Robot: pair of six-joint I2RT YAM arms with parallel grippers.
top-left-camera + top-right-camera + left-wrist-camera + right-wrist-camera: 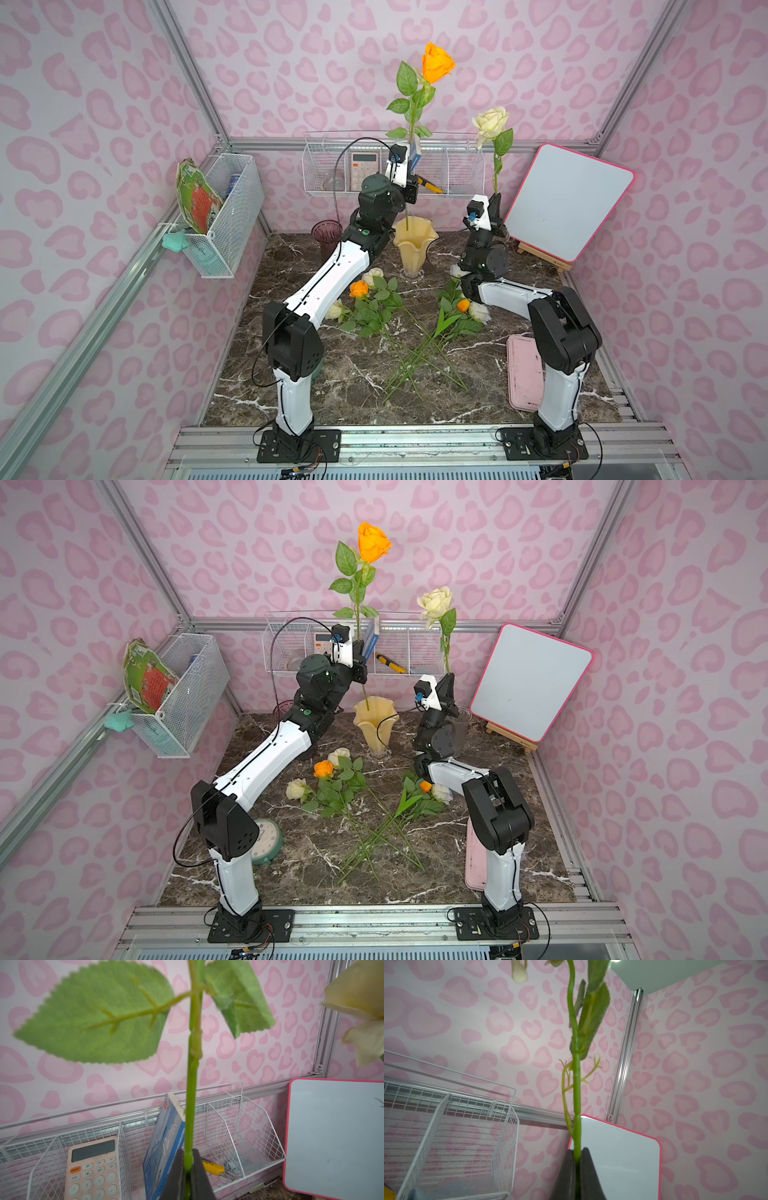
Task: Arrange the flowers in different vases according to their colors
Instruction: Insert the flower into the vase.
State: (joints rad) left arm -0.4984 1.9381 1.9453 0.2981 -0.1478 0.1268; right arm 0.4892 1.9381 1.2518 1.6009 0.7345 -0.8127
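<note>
Top views, both: near the worktop's (353,399) front edge, a pink tray (524,374) is seen beside the right arm's base. At mid-worktop, the loose flowers (374,307) are seen lying in two crossed bunches.

Farther back, an orange rose (437,62) is held upright by the left gripper (188,1155), clamped on its stem, whose foot is at the yellow vase's (413,249) mouth. A cream rose (492,120) is pinched likewise by the right gripper (577,1152), above the clear vase (462,729). The purple vase (326,237) is seen empty.

No flower is judged delivered yet. Rearward room is judged tight, hemmed by the wire basket (457,166) and whiteboard (569,199).
</note>
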